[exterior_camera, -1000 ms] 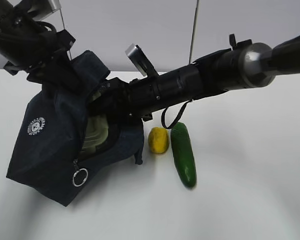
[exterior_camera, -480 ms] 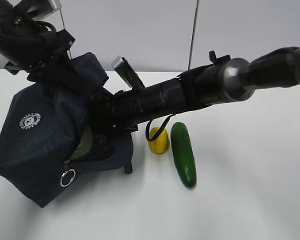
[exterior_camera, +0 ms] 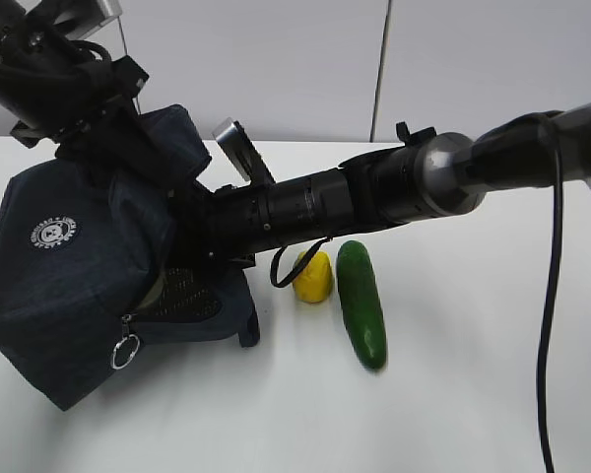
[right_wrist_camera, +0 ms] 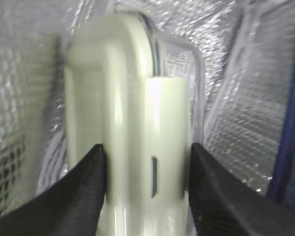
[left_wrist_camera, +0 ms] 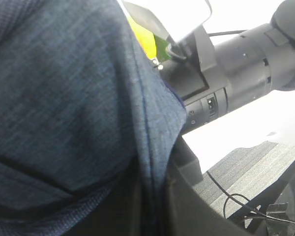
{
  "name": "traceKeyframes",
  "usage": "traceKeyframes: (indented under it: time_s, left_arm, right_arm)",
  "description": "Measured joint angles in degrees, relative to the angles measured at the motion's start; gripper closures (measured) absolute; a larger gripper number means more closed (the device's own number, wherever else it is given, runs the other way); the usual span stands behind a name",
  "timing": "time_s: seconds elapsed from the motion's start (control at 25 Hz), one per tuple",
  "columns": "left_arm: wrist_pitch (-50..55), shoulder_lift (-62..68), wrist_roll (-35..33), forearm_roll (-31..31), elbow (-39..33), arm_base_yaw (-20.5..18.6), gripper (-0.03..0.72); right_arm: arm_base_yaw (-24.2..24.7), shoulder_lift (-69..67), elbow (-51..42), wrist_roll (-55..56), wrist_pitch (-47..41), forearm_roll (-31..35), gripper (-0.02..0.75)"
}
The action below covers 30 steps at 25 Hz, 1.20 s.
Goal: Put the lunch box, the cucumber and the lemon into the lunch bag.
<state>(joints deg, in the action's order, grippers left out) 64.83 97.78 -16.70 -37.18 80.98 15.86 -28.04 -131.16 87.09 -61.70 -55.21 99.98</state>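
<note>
Reaching deep into the boxy dark navy fabric lunch bag (exterior_camera: 74,266), the right gripper (right_wrist_camera: 147,162) is clamping the sage-green lidded lunch box (right_wrist_camera: 132,123) between its two black fingers (right_wrist_camera: 83,191), with silver quilted lining showing all around it. From the exterior view, the right arm (exterior_camera: 374,192) is disappearing into the tilted bag's open mouth. The left gripper, clenched according to its reading, is hiding behind the bag's fabric up at its top edge. Lying on the white table (exterior_camera: 473,394) beside the bag are the small bright yellow lemon (exterior_camera: 313,278) and, just right of it, the long dark green cucumber (exterior_camera: 361,304).
</note>
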Motion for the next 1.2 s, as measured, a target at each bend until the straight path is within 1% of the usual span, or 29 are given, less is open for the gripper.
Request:
traceKeyframes:
  time_s: [0.2,0.32,0.52,0.76,0.88,1.08,1.2]
  left_arm:
    - [0.1,0.0,0.0,-0.1,0.0,0.0,0.671]
    - [0.1,0.0,0.0,-0.1,0.0,0.0,0.671]
    - [0.1,0.0,0.0,-0.1,0.0,0.0,0.671]
    - [0.1,0.0,0.0,-0.3,0.0,0.0,0.671]
    - [0.1,0.0,0.0,-0.3,0.0,0.0,0.671]
    - [0.1,0.0,0.0,-0.2,0.0,0.0,0.671]
    - [-0.2,0.0,0.0,0.6,0.0,0.0,0.671]
  right_arm:
    - [0.0,0.0,0.0,-0.1,-1.9,0.0,0.355]
    - [0.0,0.0,0.0,-0.1,-2.8,-0.1,0.353]
    - [0.0,0.0,0.0,-0.1,-3.4,-2.1,0.351]
    - [0.0,0.0,0.0,-0.1,-4.0,-2.5,0.349]
    - [0.0,0.0,0.0,-0.1,-4.0,-2.9,0.349]
    - [0.0,0.0,0.0,-0.1,-1.4,-5.6,0.349]
    - [0.0,0.0,0.0,-0.1,-0.9,-5.7,0.349]
